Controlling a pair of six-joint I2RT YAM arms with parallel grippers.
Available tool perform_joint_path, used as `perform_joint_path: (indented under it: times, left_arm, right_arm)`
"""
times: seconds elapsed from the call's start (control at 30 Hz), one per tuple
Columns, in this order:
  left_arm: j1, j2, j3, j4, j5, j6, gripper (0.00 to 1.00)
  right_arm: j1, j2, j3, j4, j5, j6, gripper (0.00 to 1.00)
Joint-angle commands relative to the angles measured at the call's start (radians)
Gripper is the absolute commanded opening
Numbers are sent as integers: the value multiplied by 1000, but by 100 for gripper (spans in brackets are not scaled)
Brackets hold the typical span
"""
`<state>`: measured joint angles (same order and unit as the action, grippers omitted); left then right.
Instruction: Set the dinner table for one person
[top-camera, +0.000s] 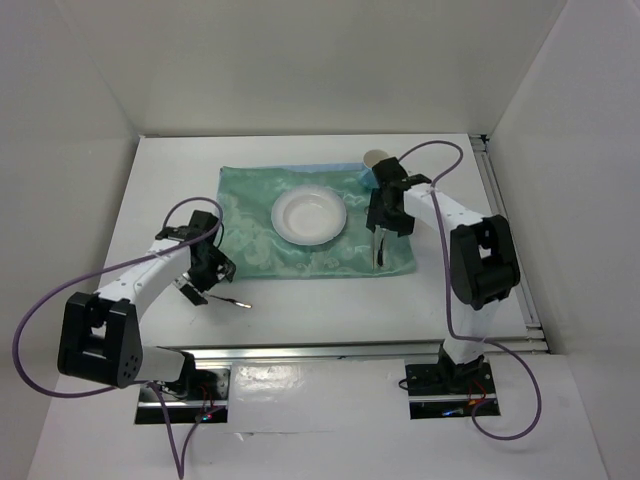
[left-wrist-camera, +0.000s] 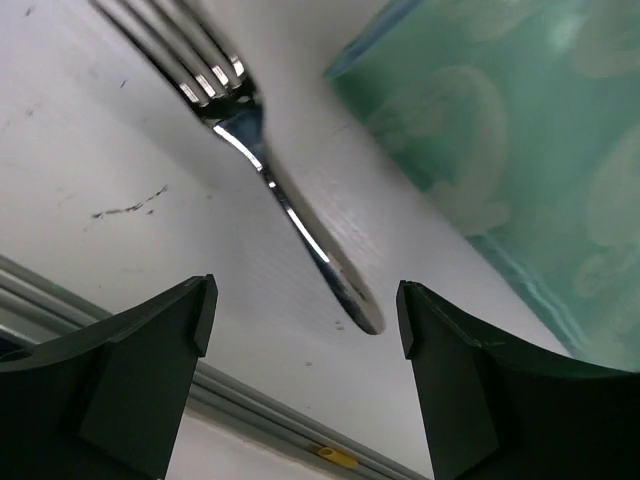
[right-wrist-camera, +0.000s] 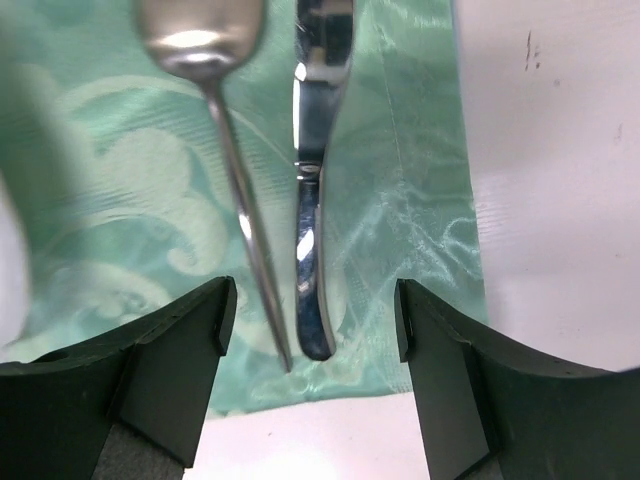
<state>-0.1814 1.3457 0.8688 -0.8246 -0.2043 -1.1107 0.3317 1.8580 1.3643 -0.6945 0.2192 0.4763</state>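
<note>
1. Find left gripper wide open and empty, handle end of fork between its jaws. Fork flat on dinner table beside green mat, long axis pointing away from fingers.
2. Judge left arm nearer.
3. Find right gripper open and empty over spoon and knife on mat.
4. See bowl in top and right wrist views.

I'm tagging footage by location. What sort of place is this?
Probably a robot lab cell: bare white walls box in the dinner table, and a left arm and right arm are bolted at its near edge.
</note>
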Motion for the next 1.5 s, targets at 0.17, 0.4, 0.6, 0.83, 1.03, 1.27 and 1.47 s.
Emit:
perform_joint_path:
  times: [0.17, 0.4, 0.6, 0.83, 1.03, 1.27, 1.47]
  left_arm:
    - [-18, 1, -109, 30, -10, -218, 84]
    - [-18, 88, -120, 73, -30, -278, 72]
    - [5, 99, -159, 104, -40, -301, 44]
    - [-41, -103, -35, -122, -277, -260, 0]
    - [-99, -25, 221, 50, -207, 314, 0]
    - [-162, 414, 605, 4, -164, 511, 0]
    - [-162, 680, 826, -63, -165, 585, 0]
  right_arm:
    - [-25, -108, -31, 67, -60, -39, 76]
    - [-34, -128, -42, 58, -60, -48, 77]
    - [-34, -137, -42, 58, -60, -48, 77]
    - [-34, -157, -42, 49, -60, -48, 77]
    - [-34, -168, -54, 49, -60, -39, 77]
    - [-43, -198, -76, 29, -47, -30, 77]
    - [-78, -258, -108, 20, -38, -30, 77]
